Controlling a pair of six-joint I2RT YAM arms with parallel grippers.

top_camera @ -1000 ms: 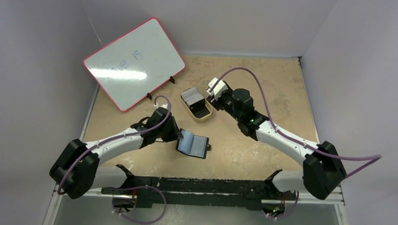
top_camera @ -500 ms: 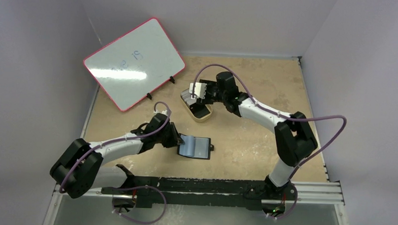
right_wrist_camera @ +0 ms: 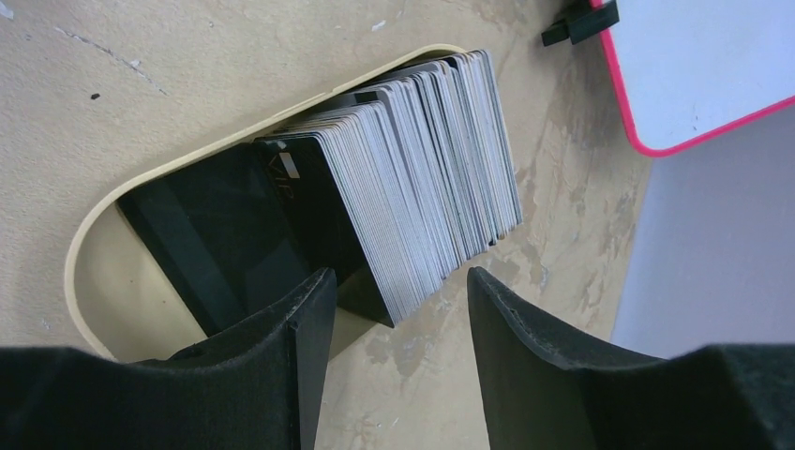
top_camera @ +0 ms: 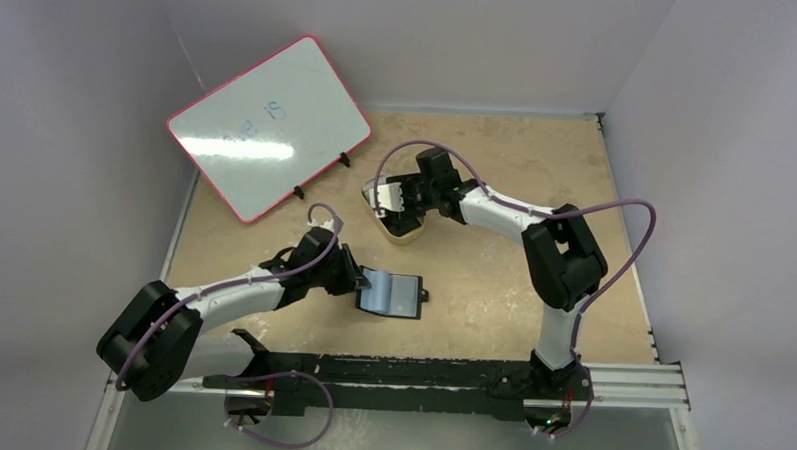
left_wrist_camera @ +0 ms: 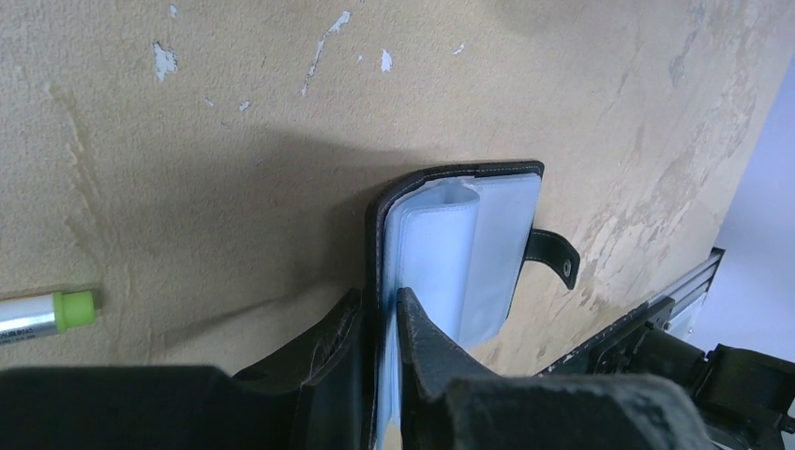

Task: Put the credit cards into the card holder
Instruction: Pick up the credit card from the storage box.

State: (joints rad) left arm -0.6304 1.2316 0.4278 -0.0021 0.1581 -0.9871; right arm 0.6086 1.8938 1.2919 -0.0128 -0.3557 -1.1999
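— Shifted since a second ago?
— Swung in from the right and dropped over the tan tin (right_wrist_camera: 94, 253) with the right gripper (right_wrist_camera: 398, 281).
— Fingers?
— Spread wide, gripping nothing. Just ahead of the tips: the credit cards (right_wrist_camera: 422, 178), packed on edge inside the tin.
— And the other side?
— Pressed together with the left gripper (left_wrist_camera: 380, 314) on the near edge of the card holder (left_wrist_camera: 469, 244), pinching black cover and bluish sleeve alike. Beyond those fingers, spread open on the table (left_wrist_camera: 234, 94), with the snap tab (left_wrist_camera: 553, 258) off to their right and a pen (left_wrist_camera: 37, 314) off to their left.
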